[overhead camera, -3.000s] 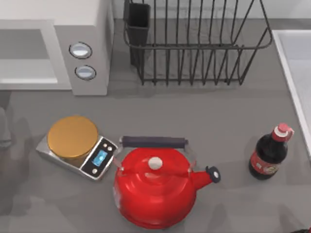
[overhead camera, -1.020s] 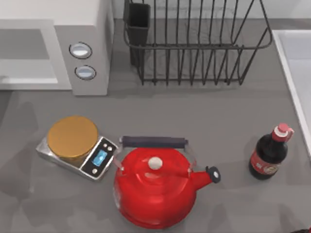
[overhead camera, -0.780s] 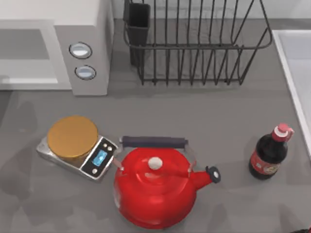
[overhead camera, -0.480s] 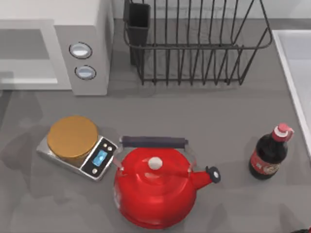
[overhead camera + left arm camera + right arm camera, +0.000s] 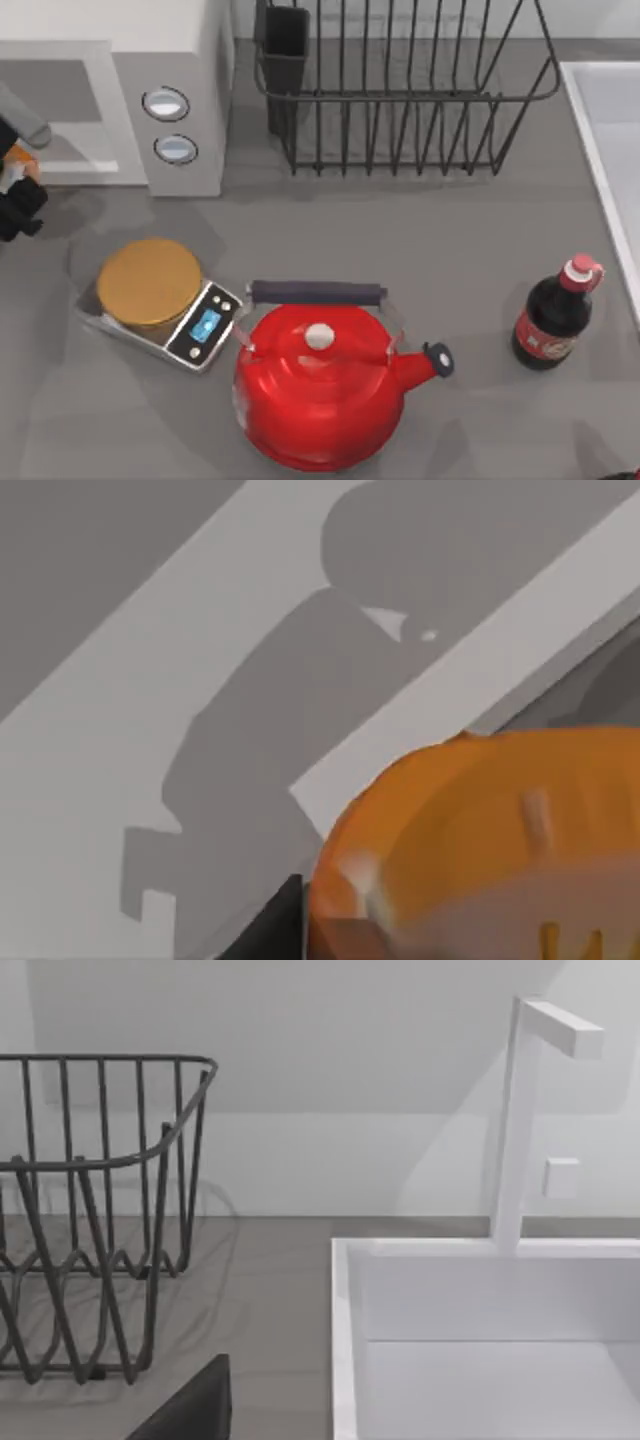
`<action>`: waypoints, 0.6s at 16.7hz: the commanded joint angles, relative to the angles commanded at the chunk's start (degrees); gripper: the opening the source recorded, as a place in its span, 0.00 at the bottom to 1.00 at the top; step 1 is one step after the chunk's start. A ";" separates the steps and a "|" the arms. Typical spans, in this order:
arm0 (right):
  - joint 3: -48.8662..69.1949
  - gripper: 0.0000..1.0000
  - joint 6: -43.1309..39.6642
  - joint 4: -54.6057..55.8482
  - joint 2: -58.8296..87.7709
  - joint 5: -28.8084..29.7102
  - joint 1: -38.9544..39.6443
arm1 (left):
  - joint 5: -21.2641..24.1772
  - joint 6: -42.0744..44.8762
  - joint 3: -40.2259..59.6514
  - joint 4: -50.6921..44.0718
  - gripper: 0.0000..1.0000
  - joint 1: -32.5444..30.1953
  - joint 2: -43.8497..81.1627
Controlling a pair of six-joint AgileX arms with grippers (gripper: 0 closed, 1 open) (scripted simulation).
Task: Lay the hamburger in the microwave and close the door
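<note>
The left gripper (image 5: 15, 190), closed around the hamburger (image 5: 480, 840), hangs just before the microwave (image 5: 170, 100) at far left.

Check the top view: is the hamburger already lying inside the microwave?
No, the hamburger is at the left tool, in front of the microwave.

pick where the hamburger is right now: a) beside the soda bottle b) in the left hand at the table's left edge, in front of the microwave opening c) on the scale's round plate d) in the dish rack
b: the hamburger shows as an orange bit in the left hand at the top view's left edge, just in front of the microwave opening, and looms large in the left wrist view.
</note>
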 joint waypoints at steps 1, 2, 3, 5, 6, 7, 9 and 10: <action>0.00 1.00 0.00 0.00 0.00 0.00 0.00 | 0.72 -3.89 -1.43 6.28 0.00 -0.07 1.22; 0.00 1.00 0.00 0.00 0.00 0.00 0.00 | 1.35 -7.90 -2.88 12.45 0.00 -0.06 2.36; 0.00 1.00 0.00 0.00 0.00 0.00 0.00 | 1.90 -11.98 -4.32 18.46 0.00 0.04 3.44; 0.00 1.00 0.00 0.00 0.00 0.00 0.00 | 2.71 -20.14 -7.16 29.72 0.00 0.46 5.48; 0.00 1.00 0.00 0.00 0.00 0.00 0.00 | 2.98 -24.10 -8.54 34.89 0.00 0.76 6.41; 0.00 1.00 0.00 0.00 0.00 0.00 0.00 | 3.17 -27.89 -9.86 39.67 0.00 1.12 7.27; 0.00 1.00 0.00 0.00 0.00 0.00 0.00 | 3.34 -34.74 -12.19 47.82 0.00 1.93 8.66; 0.00 1.00 0.00 0.00 0.00 0.00 0.00 | 3.34 -37.68 -13.13 51.11 0.00 2.35 9.15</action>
